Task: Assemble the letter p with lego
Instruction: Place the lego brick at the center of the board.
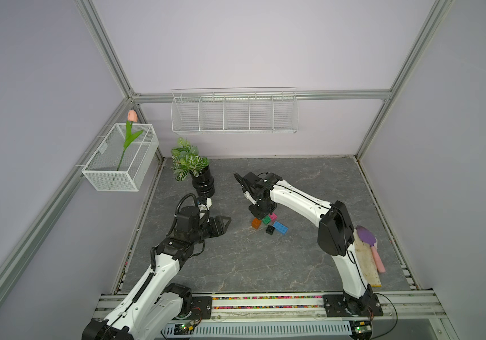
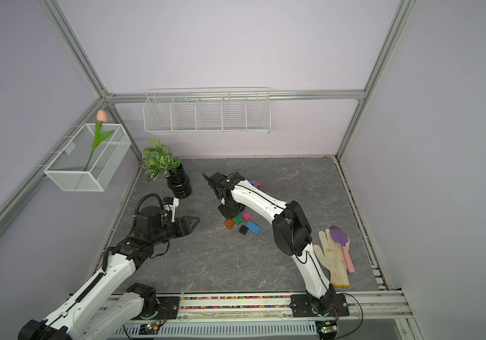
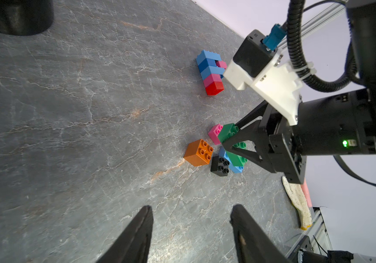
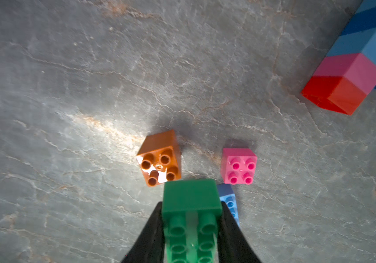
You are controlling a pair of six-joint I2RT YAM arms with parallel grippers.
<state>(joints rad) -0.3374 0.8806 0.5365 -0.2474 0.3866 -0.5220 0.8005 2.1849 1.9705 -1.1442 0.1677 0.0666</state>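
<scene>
While the right end effector clamps the green brick, long axis running out between its jaws, the stack lies on the surface well apart, red end nearest the brick. The left end effector, open and empty, is farther from the stack.

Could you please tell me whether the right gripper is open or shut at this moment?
Shut on the green brick: in the right wrist view, the right gripper's fingers press against both its sides.
</scene>
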